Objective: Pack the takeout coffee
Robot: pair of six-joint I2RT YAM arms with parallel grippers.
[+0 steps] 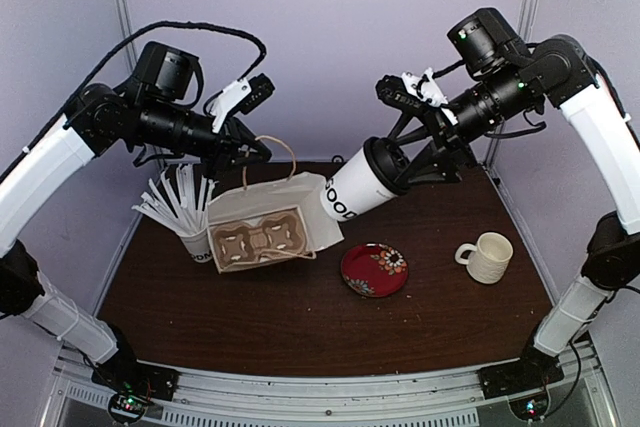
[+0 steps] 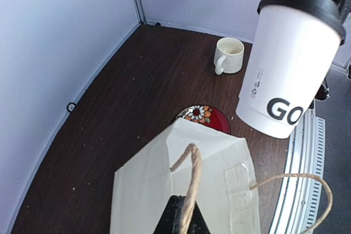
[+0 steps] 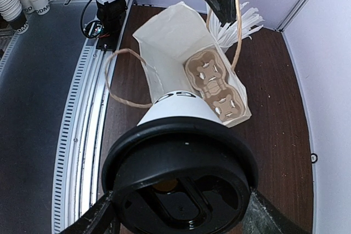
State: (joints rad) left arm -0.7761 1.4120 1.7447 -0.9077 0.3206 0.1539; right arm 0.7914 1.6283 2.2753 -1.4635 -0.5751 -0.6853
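Overhead, black-lidded white cup (image 1: pixel 362 185), tilted.

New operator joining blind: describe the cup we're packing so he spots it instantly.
Above the dark wooden table, right of the cream paper bag, the right end effector holds a white paper cup tilted in mid-air. Unlike the lidless cup standing left of the bag, bristling with white sticks, it wears a black lid.
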